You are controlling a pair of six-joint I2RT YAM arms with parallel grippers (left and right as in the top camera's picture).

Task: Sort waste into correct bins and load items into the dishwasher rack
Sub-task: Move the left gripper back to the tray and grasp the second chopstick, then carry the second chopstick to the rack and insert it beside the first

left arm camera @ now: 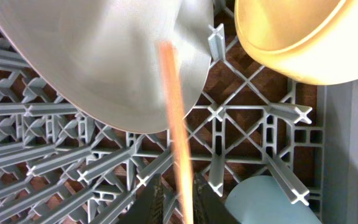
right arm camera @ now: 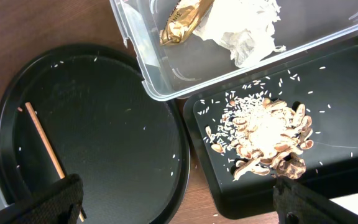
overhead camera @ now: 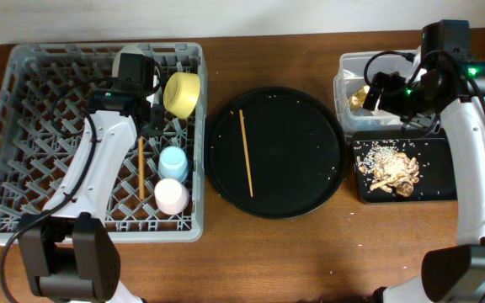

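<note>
The grey dishwasher rack (overhead camera: 23, 63) holds a yellow bowl (overhead camera: 182, 93), a light-blue cup (overhead camera: 173, 160) and a pale pink cup (overhead camera: 171, 195). My left gripper (overhead camera: 147, 128) is over the rack, shut on a wooden chopstick (overhead camera: 141, 168). The left wrist view shows that chopstick (left arm camera: 174, 124) blurred between the jaws (left arm camera: 178, 205), with the grey-green plate (left arm camera: 104, 62) behind it. The second chopstick (overhead camera: 246, 151) lies on the round black tray (overhead camera: 301, 181). My right gripper (right arm camera: 182, 205) is open and empty, over the gap between the round tray and the bins.
The clear tub (right arm camera: 160, 81) holds the crumpled white paper (right arm camera: 244, 25) and gold wrapper (right arm camera: 182, 22). The shallow black tray (right arm camera: 353, 74) in front of it holds the food scraps (right arm camera: 266, 134) and scattered rice grains. Bare wooden table lies along the front.
</note>
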